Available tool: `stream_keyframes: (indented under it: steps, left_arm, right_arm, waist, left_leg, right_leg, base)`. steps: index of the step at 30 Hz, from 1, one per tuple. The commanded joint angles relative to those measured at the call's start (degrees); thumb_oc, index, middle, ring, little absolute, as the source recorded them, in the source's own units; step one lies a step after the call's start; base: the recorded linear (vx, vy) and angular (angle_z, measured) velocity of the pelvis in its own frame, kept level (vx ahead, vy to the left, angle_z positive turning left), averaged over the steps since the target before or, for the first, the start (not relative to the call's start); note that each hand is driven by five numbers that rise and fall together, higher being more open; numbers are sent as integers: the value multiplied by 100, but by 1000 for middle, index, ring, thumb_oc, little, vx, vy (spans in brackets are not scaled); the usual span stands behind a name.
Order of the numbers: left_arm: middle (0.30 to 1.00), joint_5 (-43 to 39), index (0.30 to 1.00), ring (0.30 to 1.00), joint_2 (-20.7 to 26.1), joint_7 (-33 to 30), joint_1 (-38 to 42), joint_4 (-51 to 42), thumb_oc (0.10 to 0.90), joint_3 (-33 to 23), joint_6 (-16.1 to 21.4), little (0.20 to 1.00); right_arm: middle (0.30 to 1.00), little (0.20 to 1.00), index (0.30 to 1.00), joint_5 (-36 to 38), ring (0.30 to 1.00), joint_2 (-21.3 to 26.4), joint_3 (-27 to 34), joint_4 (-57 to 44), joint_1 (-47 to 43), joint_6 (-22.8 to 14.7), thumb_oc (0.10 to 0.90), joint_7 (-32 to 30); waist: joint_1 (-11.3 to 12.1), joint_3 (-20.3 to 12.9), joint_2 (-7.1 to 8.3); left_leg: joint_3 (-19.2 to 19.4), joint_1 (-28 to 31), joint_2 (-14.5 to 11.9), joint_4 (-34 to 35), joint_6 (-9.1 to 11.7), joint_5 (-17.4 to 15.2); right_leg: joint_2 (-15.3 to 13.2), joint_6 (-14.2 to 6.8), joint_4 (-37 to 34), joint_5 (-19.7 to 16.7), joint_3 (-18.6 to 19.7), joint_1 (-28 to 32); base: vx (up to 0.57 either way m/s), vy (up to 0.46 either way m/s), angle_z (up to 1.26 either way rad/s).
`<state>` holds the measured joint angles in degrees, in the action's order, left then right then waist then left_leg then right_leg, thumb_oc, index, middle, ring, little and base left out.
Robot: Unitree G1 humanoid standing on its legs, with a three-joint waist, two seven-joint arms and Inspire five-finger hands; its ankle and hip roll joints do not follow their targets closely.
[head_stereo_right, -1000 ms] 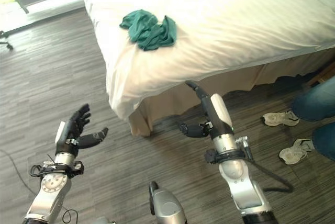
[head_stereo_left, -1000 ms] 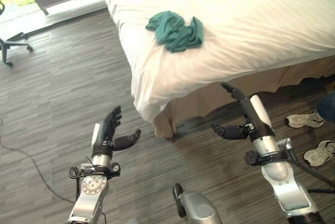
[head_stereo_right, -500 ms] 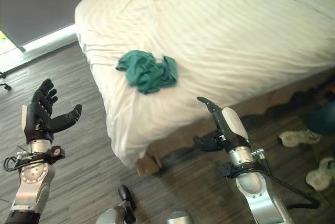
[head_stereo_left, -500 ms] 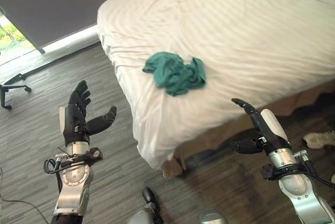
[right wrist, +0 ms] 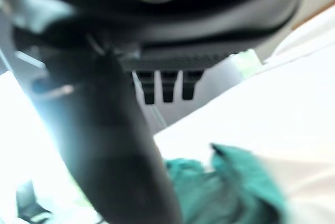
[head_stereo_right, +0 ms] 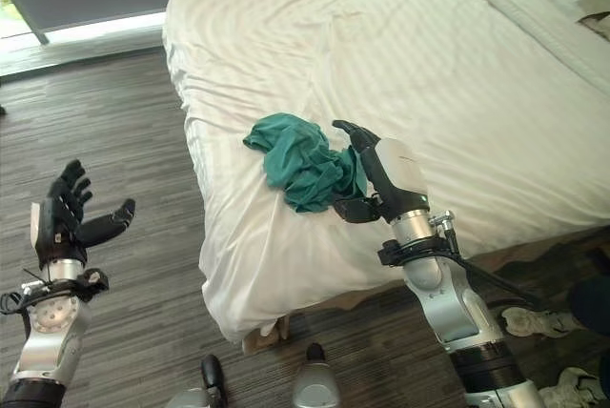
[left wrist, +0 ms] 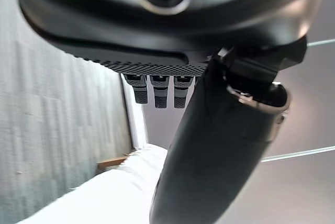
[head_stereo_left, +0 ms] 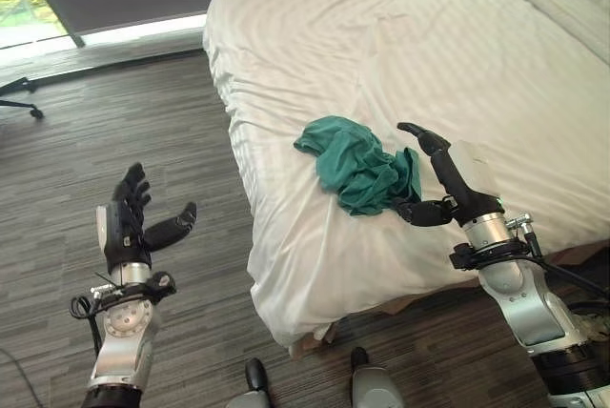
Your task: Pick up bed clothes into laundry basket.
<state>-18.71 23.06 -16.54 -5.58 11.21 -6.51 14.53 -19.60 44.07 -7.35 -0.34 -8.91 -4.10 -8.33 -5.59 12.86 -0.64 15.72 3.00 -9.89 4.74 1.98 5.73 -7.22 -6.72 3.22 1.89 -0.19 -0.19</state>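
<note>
Right hand (head_stereo_left: 448,174) nearer green cloth (head_stereo_left: 357,165).

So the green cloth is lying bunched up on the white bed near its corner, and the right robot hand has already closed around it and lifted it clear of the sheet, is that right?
Not quite. The green cloth does lie bunched on the white bed near its corner, but the right robot hand is open beside it, with nothing gripped or lifted. The left eye view shows this.

From my end I can read no text, label, number or sign anywhere in these views; nothing legible shows.
</note>
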Motion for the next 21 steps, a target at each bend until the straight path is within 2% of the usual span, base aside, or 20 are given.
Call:
stream_keyframes:
  steps: [1, 10, 20, 21]
  left_arm:
    - [900, -120, 900, 900, 574, 133, 314, -350, 800, -230, 349, 900]
    - [900, -388, 900, 900, 754, 318, 436, 83, 800, 64, 352, 900]
    - [900, -534, 900, 900, 1033, 216, 659, 579, 800, -40, 465, 900]
    - [900, -564, 900, 900, 1043, 189, 694, 671, 800, -67, 467, 900]
  right_arm:
    - [900, 900, 900, 41, 900, -38, -42, -53, -973, -136, 800, -284]
    - [900, 900, 900, 314, 900, -137, -1290, 1465, -2508, 16, 800, -248]
    - [900, 900, 900, 540, 900, -561, -2020, 2412, -3498, 58, 800, -200]
    - [900, 900, 900, 568, 900, -719, -2070, 2479, -3559, 81, 800, -189]
  waist:
    - [54, -341, 519]
    - [275, -264, 498]
    - [388, -91, 405]
    - [400, -29, 368]
  left_leg:
    - [330, 299, 95, -118, 478, -403]
    - [297, 268, 27, -22, 594, -322]
    - [228, 117, -21, 7, 643, -199]
    - [220, 52, -36, 22, 656, -153]
  right_leg:
    - [-533, -200, -294, 206, -260, 496]
    - [-492, -201, -743, 131, -435, 750]
    - [-426, -145, -682, 182, -431, 642]
    - [-405, -123, -670, 185, -415, 560]
  base:
    - [100, -119, -4]
    - [48, -89, 4]
    - [-12, -63, 7]
    - [-32, -24, -2]
